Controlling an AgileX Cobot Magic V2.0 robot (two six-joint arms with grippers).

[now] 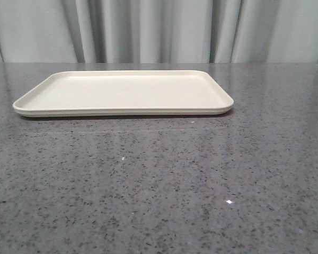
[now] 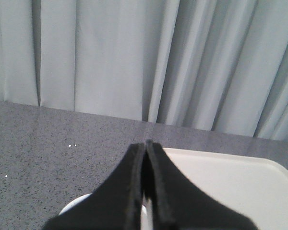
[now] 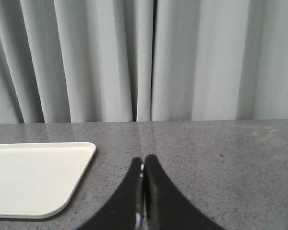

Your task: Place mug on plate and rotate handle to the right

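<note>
Front view showed 1 plate [image 1: 122, 92], a flat cream rectangular tray with rounded corners and a low rim, lying bare on the far half of the grey speckled surface [image 1: 159, 185] before pale curtains [image 1: 159, 29]. Left wrist view showed 1 left pincer [image 2: 145, 146] clenched, fingers pressed together, with a white rounded edge, possibly the mug [image 2: 74, 206], just beneath it. Right wrist view showed 1 right pincer [image 3: 143, 160] clenched likewise, right of the plate.
</note>
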